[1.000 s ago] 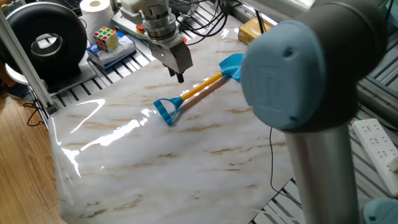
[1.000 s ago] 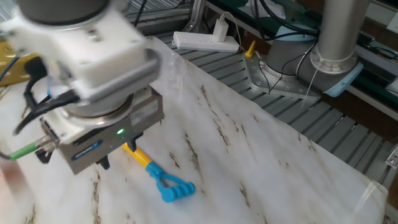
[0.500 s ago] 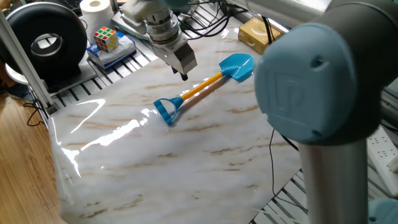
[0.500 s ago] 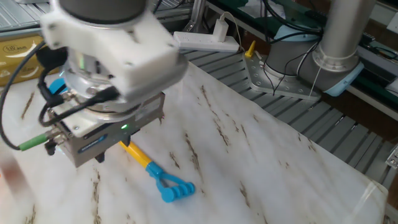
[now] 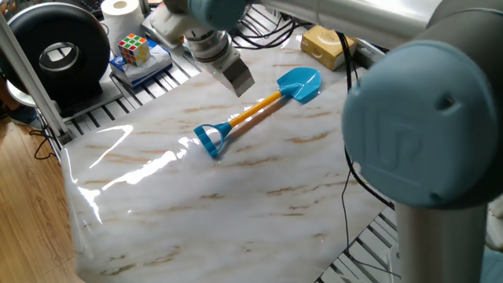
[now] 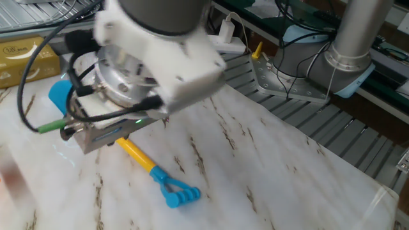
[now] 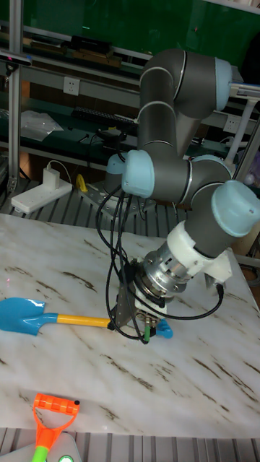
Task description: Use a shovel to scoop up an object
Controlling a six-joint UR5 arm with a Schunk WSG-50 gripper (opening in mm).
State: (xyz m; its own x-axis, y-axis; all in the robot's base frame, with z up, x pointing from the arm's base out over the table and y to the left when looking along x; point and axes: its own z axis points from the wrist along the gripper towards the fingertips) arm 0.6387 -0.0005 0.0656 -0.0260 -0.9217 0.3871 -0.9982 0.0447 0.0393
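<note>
One fixed view shows the shovel (image 5: 255,111) lying flat on the marble-patterned table (image 5: 236,196), its light-blue blade toward the far edge and its blue loop end nearer the middle. The gripper (image 5: 238,81) hangs tilted above the table just beside the orange-yellow shaft, not touching it; its fingers look drawn close together with nothing between them, though from this angle I cannot tell for sure. The object (image 5: 328,45), a tan-yellow block, sits at the far edge of the table past the blade, apart from it, with a black cable crossing its side. At the far left corner a puzzle cube (image 5: 134,49) rests on a blue flat box (image 5: 141,67) (what the box contains is not visible), beside a white paper roll (image 5: 119,9). From the tall fixed view, a green-shafted toy tool (image 7: 49,424) with an orange handle grip lies at the near edge, well apart from the shovel.
</note>
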